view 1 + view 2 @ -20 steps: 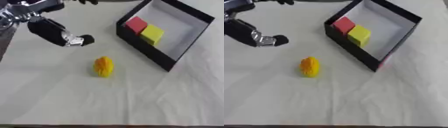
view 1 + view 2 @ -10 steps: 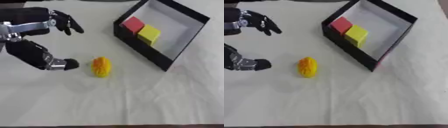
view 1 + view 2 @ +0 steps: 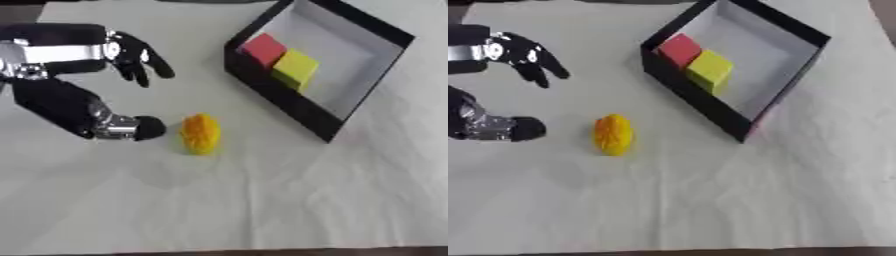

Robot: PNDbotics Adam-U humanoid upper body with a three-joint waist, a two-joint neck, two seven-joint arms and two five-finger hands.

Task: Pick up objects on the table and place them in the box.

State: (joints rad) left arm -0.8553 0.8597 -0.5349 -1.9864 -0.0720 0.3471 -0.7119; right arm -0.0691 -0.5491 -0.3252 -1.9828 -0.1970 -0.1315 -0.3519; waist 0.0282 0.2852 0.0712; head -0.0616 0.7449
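- Box (image 3: 325, 125): black-walled, at the table's (image 3: 262, 200) far right; already holds a red block (image 3: 263, 48) and a yellow block (image 3: 296, 68), touching.
- Left hand (image 3: 131, 55): spread wide, empty, left of the fruit.
- Orange-yellow fruit (image 3: 200, 133): on the cloth, still to place.

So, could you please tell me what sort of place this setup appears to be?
Probably a robot test bench, not a home: a table under a plain white cloth, a black open box with white lining holding red and yellow blocks, one yellow-orange lumpy object, and a black robot left hand.
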